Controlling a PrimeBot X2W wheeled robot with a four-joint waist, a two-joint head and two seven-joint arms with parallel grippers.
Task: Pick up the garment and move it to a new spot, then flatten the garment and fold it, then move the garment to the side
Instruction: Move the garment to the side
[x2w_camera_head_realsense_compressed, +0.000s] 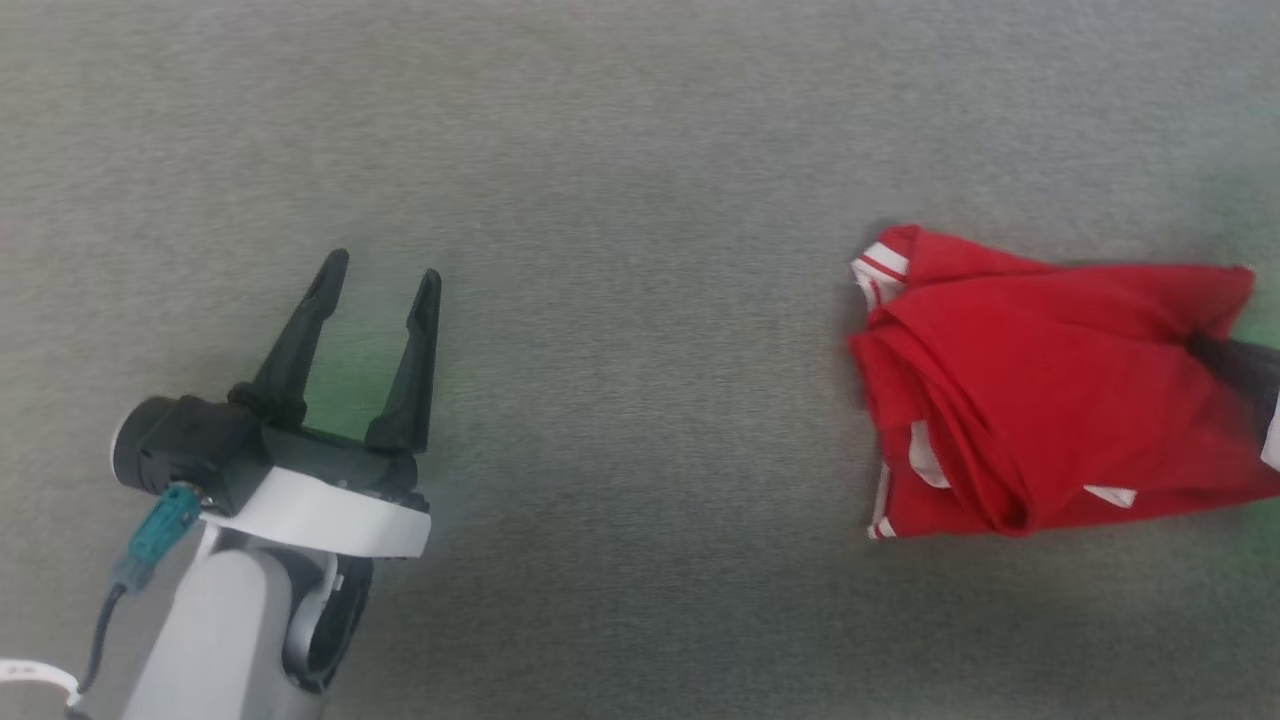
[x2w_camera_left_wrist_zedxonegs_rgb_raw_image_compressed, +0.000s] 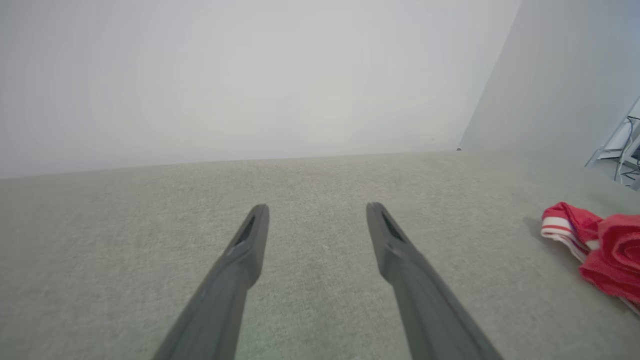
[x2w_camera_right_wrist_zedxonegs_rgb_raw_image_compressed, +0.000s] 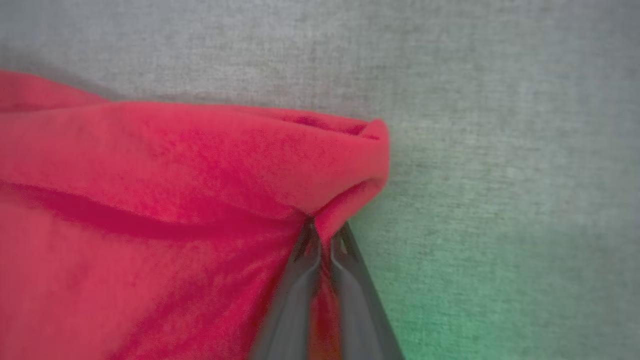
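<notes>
Red garment (x2w_camera_head_realsense_compressed: 1040, 390) lies crumpled on grey surface, white-striped trim showing.

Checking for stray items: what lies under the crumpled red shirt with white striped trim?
The red shirt lies on the grey textured surface; whatever is beneath is covered by its folds. The right gripper pinches one fold.

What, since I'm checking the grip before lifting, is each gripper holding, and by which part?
Right gripper: shut on the garment, fingers pinching a red fold near its corner. Left gripper: open, empty.
</notes>
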